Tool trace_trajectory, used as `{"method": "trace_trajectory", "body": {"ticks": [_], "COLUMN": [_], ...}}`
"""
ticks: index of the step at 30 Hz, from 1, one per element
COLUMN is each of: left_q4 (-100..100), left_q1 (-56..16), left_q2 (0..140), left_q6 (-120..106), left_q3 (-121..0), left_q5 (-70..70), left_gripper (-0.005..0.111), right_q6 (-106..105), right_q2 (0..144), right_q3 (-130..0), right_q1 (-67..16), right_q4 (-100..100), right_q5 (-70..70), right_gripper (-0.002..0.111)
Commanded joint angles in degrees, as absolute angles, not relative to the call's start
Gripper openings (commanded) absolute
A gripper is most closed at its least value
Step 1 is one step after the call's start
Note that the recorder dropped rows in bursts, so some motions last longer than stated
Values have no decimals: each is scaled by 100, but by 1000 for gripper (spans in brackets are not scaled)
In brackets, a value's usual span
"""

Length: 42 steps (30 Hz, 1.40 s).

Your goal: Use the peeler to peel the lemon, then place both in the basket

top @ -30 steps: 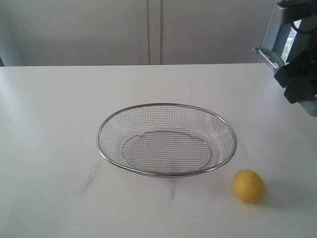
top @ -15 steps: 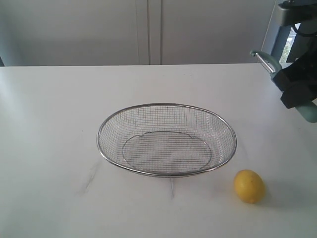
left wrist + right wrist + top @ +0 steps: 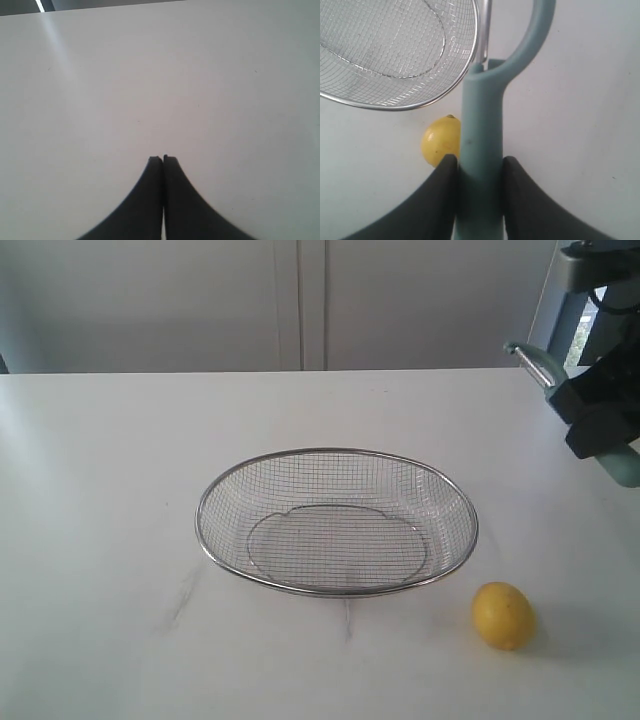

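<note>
**Right gripper (image 3: 480,162) is holding the peeler (image 3: 482,100) off to the right of the basket (image 3: 205,540), and the lemon (image 3: 503,615) is lying on the tabletop (image 3: 100,490).**

The gripper's two black fingers are clamping the peeler's pale teal handle from both sides. The curved head is sticking out past them, pointing up and toward the back, well right of the basket's far rim. The peeler looks to be hanging above the tabletop rather than resting on it. The lemon is sitting just off the basket's near right rim, close to it but not touching the wire. The basket itself is standing upright near the middle of the white tabletop. The left gripper (image 3: 163,160) is hovering over bare tabletop with its jaws pressed together, and I cannot tell where it is relative to the basket.
</note>
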<state>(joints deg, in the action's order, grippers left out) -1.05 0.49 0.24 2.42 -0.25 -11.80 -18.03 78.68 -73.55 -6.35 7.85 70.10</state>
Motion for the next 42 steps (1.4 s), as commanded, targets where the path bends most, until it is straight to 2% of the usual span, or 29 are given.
{"method": "trace_trajectory", "body": {"ticks": [1, 42], "left_q4": [-93, -93], "left_q1": [58, 58], "left_q2": [0, 0], "left_q6": [227, 227], "left_q3": [0, 0], "left_q5": [-1180, -1077], "left_gripper": [0, 0], "right_q6": [-1773, -1773], "right_q2": [7827, 7827], "right_q3": [-7338, -7338], "right_q1": [-631, -631], "right_q4": [800, 800], "right_q5": [6996, 6996], "right_gripper": [0, 0]}}
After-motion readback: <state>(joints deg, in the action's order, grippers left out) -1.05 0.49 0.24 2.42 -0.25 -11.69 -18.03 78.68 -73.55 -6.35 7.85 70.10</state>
